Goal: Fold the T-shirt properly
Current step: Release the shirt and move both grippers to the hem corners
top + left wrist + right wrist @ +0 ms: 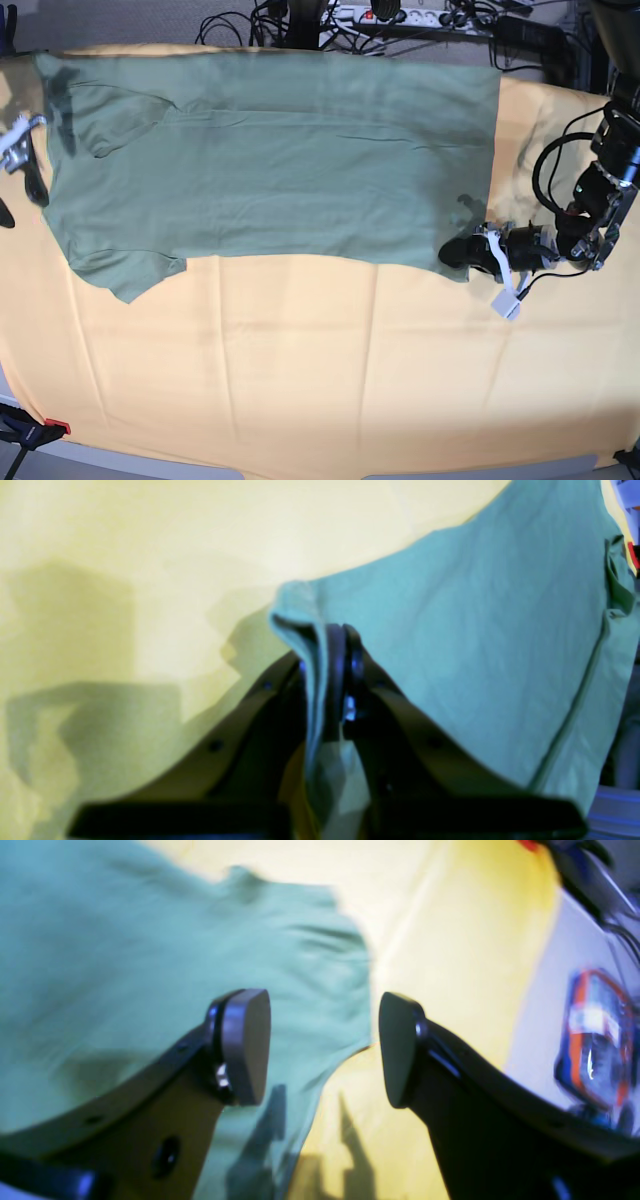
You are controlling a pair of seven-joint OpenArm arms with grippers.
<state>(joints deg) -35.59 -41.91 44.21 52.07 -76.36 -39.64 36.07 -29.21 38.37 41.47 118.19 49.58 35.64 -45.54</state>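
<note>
The sage-green T-shirt lies spread flat across the far half of the yellow-orange table cloth, sleeves at the left. My left gripper is at the shirt's near right corner. In the left wrist view it is shut on a pinched fold of the shirt. My right gripper is at the shirt's left edge by the sleeves. In the right wrist view it is open, hovering over the sleeve edge of the shirt, with nothing between the fingers.
Cables and a power strip run along the table's back edge. A clamp holds the cloth at the near left corner. An orange and blue object sits beyond the cloth's edge in the right wrist view.
</note>
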